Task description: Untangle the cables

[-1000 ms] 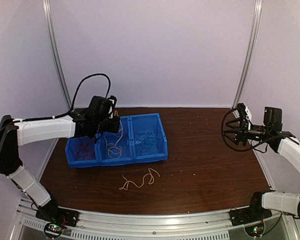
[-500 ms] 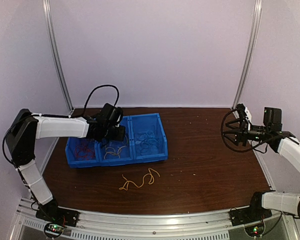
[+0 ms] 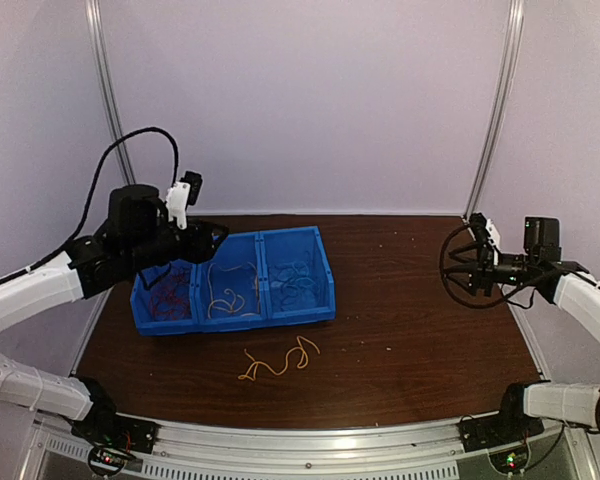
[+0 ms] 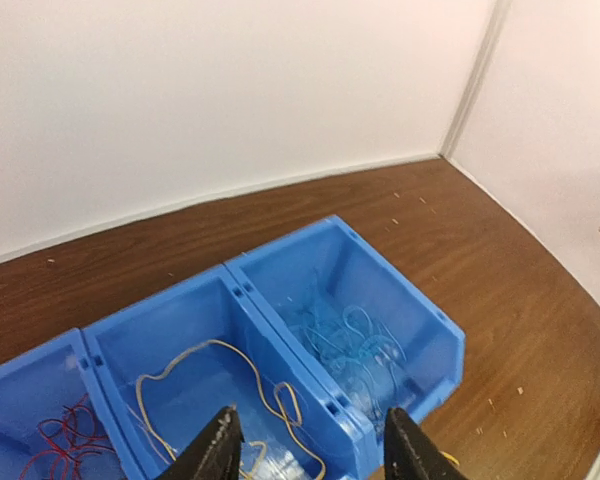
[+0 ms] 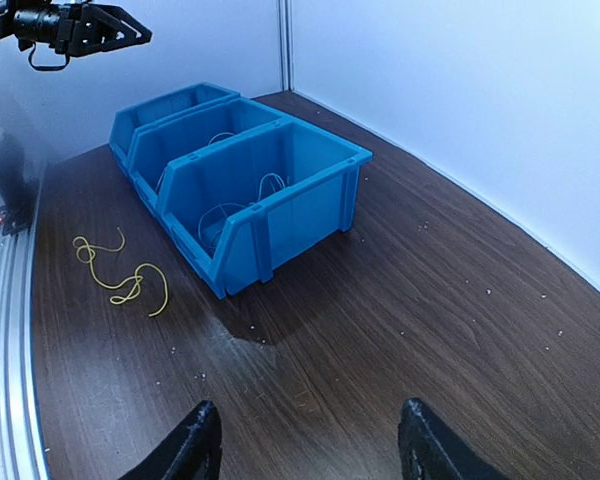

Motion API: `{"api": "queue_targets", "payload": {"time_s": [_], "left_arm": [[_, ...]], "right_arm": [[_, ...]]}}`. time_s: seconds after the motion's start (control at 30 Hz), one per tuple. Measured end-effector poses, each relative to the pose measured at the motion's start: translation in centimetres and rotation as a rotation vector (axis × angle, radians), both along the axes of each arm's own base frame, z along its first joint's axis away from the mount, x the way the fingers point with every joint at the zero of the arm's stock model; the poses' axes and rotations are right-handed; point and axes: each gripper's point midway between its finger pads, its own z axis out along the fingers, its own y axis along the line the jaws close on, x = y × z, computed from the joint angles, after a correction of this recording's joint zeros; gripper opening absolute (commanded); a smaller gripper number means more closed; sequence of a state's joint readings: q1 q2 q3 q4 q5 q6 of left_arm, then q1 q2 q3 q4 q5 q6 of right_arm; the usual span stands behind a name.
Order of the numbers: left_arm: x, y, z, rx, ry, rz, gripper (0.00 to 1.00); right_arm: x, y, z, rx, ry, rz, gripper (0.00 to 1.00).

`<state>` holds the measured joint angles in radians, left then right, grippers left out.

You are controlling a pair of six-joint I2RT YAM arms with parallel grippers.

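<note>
The left gripper (image 3: pixel 208 237) has risen out of the blue bin's (image 3: pixel 280 237) middle compartment and swung left, jaws apart and empty, the yellow cable (image 3: pixel 228 290) left there between the red cables (image 3: pixel 165 297) and light blue cables (image 3: pixel 298 280). A yellow-orange strand (image 3: pixel 280 362) lies left-to-right on the worktop (image 3: pixel 410 330), near of the bin and closer to the left arm. The right gripper (image 3: pixel 467 268) waits far right, jaws apart, empty.

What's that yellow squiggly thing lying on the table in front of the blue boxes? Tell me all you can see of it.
The yellow-orange cable is a single thin, flexible strand that looks like wire. It lies flat on the dark wood-look table in loose curls, with a small loop at one end. It sits by itself just in front of the blue bins, clearly apart from them. Nothing but the table touches it.
</note>
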<state>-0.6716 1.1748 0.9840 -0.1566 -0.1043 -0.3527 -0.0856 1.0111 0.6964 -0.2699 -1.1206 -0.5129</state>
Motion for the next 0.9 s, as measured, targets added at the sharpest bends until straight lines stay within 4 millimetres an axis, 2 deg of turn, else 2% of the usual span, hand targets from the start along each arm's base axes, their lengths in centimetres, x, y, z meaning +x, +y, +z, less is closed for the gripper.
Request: {"api": "queue_targets", "payload": {"time_s": [0.07,0.13,0.23,0.3,0.43,0.6,0.73,0.9], "left_arm": [[-2.3,-0.7,-1.7,-0.012,0.008,-0.095,0.47],[-4.6,-1.9,-4.4,0.009,0.050,-0.193,0.47],[-7.6,-3.8,-7.4,0.049,0.114,-0.309,0.47],[-9.1,-4.5,-8.4,0.070,0.145,-0.357,0.46],[-10.4,-4.6,-10.0,0.066,0.196,-0.370,0.46],[-12.5,-2.7,-14.2,0.063,0.303,-0.353,0.52],[-13.7,-1.9,-16.3,0.045,0.375,-0.339,0.52],[-14.7,-2.0,-18.2,0.026,0.429,-0.338,0.51]], "right_arm": [[-0.1,0.1,-0.4,-0.013,0.000,0.011,0.53],[-0.1,0.8,-0.8,-0.039,0.004,0.029,0.52],[-0.5,3.5,-1.8,-0.098,0.007,0.114,0.47],[-0.9,5.8,-2.9,-0.148,0.020,0.183,0.43],[-2.4,10.7,-6.2,-0.269,0.065,0.332,0.40],[-3.8,15.5,-10.1,-0.424,0.128,0.480,0.39],[-4.2,18.2,-11.5,-0.498,0.136,0.544,0.38],[-3.5,21.7,-13.0,-0.555,0.125,0.596,0.35]]}}
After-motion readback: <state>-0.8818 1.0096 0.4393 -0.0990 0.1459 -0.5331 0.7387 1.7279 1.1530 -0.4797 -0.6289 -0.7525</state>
